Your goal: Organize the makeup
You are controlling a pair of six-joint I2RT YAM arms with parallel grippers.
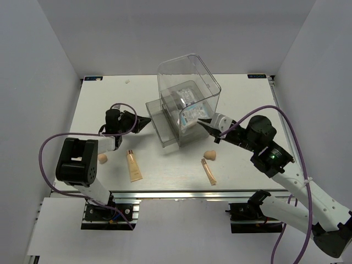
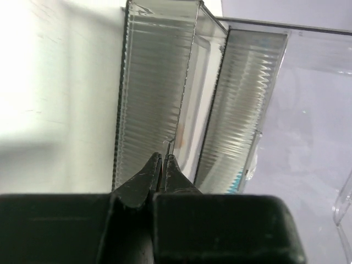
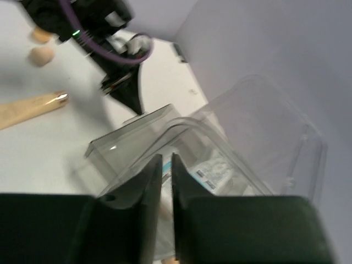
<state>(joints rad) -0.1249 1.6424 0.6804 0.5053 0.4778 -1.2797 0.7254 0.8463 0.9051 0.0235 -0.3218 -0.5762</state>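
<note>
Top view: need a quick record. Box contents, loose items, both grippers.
box: clear box mid-table, grey tray against its near-left side
in box: white-and-blue packets
loose on table: left sponge, left tube, right sponge, right tube
left gripper: shut, tip at the tray's left side
right gripper: tips at the box's near-right edge beside the packets; narrow gap, grip unclear

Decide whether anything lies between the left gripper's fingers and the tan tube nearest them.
Nothing visible does: only bare table separates the left gripper from the tube, which lies closer to the arm bases.
</note>
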